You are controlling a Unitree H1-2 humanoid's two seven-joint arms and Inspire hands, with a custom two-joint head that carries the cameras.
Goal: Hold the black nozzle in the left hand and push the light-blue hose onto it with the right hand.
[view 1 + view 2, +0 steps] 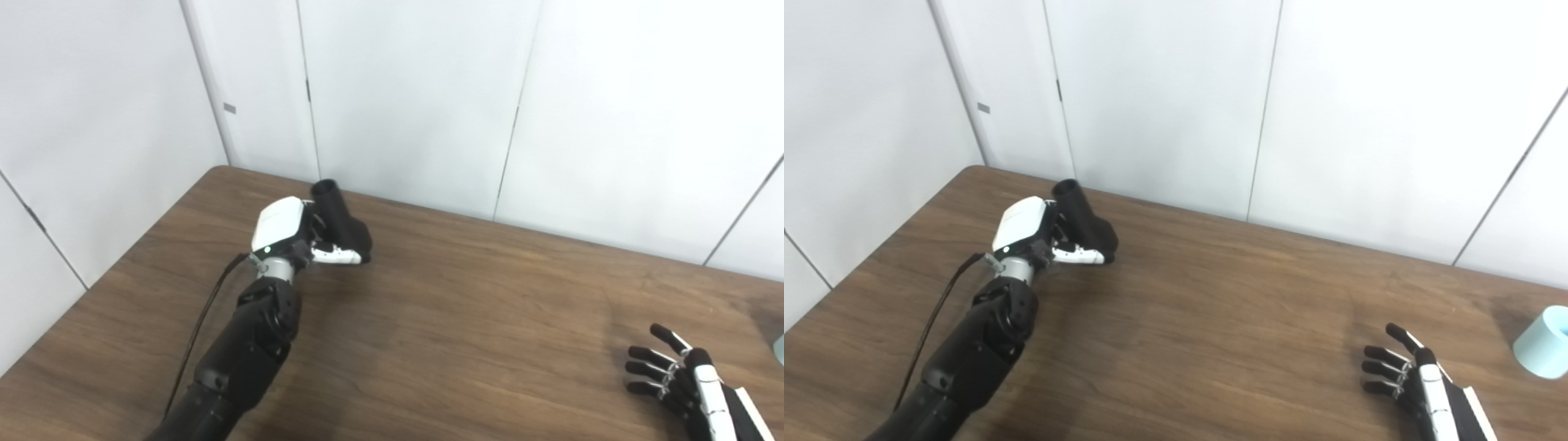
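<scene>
Left hand (288,236) hugs the black nozzle (340,217), round end tipped up and back. Right hand (1415,380) waits with fingers spread, near the blue hose (1543,350).

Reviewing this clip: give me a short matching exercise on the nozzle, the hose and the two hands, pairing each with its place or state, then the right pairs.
Things:
1. black nozzle
2. light-blue hose
3. left hand
4. right hand

Places or states:
A. open, fingers spread, over the table
B. at the table's right edge, held by nothing
C. closed around the nozzle
D. gripped, round opening pointing up toward the wall

Pairs: 1-D, 2-B, 3-C, 4-A
</scene>
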